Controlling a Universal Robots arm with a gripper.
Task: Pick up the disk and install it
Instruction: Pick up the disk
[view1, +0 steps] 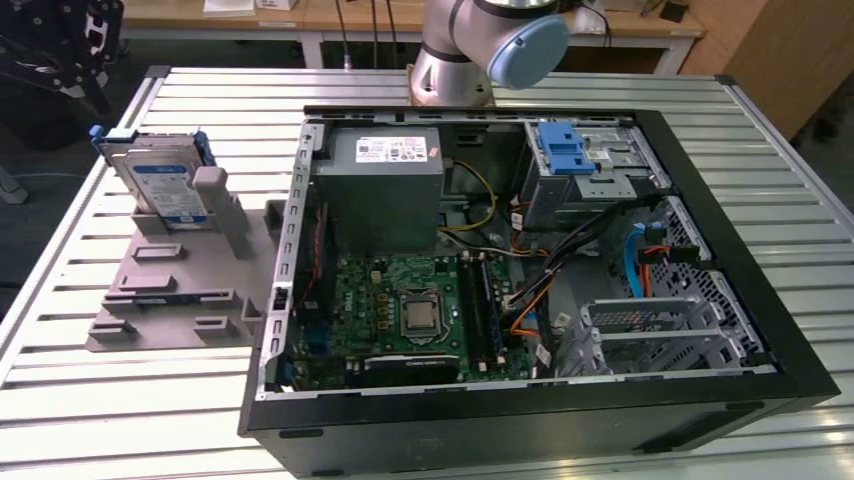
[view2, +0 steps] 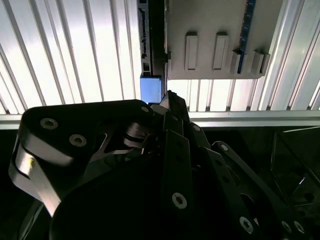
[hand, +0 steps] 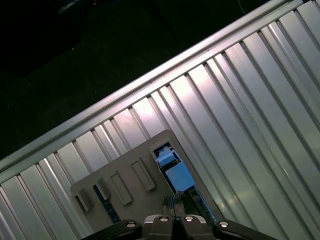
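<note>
We lose the grey-and-blue robot arm (view1: 487, 45) at the exterior view's upper edge. There a grey plastic stand (view1: 214, 215) hides 1 corner of the silver-grey, blue-framed disk (view1: 158, 180); in the second wrist view the black gripper (view2: 170, 100) overlaps it.

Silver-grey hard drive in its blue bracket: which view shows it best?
The exterior view: the silver-grey hard drive stands on edge in a grey plastic stand, label showing. In both wrist views its blue bracket edge shows.

No print can be read; the blue-and-white label on the flat silver-grey disk (view1: 167, 188) and the white sticker on the grey metal box (view1: 380, 205) are illegible.
</note>
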